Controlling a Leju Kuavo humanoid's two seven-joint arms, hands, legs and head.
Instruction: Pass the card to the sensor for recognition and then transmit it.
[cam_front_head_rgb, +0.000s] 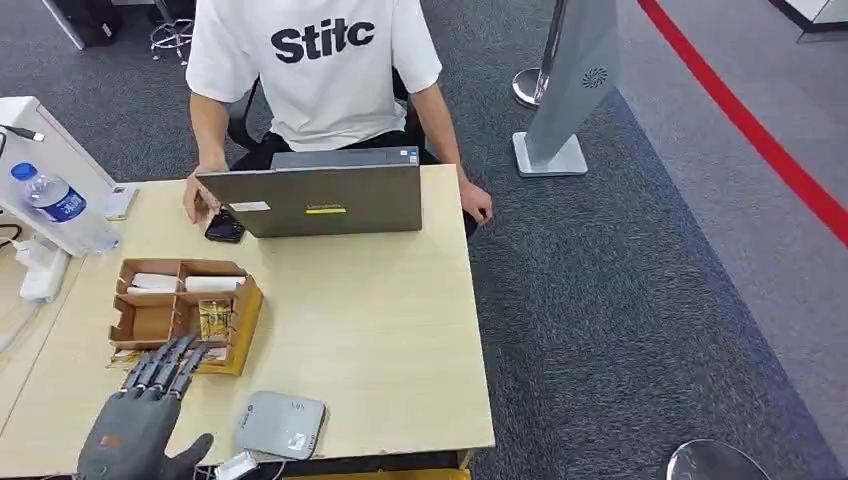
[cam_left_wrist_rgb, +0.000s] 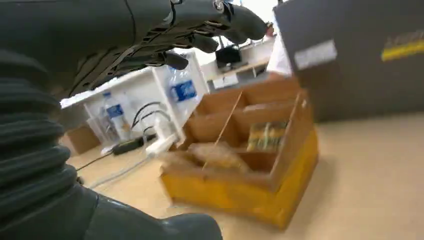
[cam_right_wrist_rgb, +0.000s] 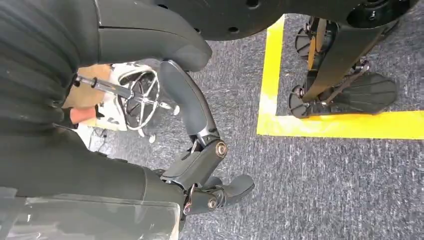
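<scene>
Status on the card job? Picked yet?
Nothing done yet. Left hand is open and empty, fingers reaching over the near edge of the wooden organizer. Right hand hangs over the floor, holding nothing. Left: grasp a card, present it to the grey sensor, hand it over.

Your pale wooden table (cam_front_head_rgb: 380, 330) carries a grey laptop (cam_front_head_rgb: 320, 200) far, a compartmented wooden box (cam_front_head_rgb: 185, 312) left, a grey sensor pad (cam_front_head_rgb: 281, 424) near.

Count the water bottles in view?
1 in the head view: a water bottle at the table's far left edge, beside the white stand. The left wrist view hints at more there.
</scene>
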